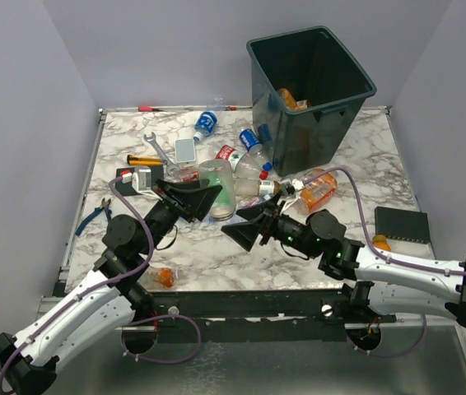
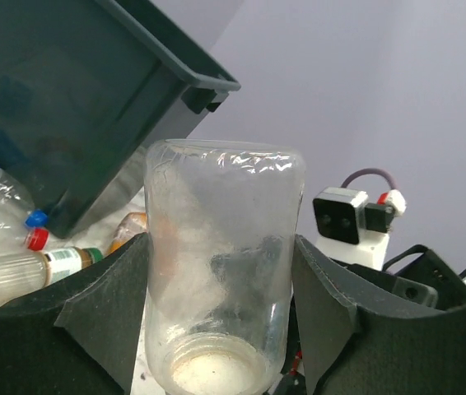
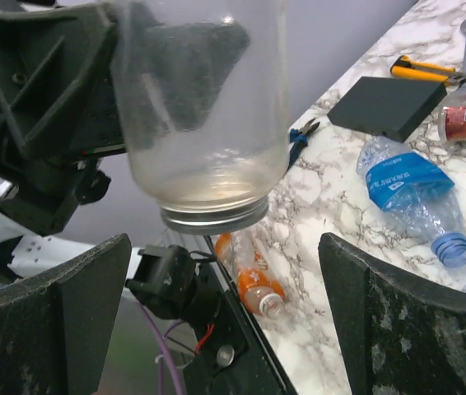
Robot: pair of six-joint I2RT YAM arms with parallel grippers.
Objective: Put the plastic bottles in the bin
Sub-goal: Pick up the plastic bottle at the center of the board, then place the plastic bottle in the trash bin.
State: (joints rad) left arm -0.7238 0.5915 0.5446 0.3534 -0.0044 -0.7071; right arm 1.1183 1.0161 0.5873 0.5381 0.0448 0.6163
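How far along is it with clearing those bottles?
Barely started: one orange bottle shows inside the bin. The left hand grips a clear jar; the right hand hangs open beside it. Many more lie on the table, like a blue-labelled bottle.

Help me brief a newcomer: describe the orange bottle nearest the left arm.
Start at the marble table's near edge on the left arm's side. A small orange bottle lies there alone beside that arm. Other orange bottles lie to the right, nearer the bin.
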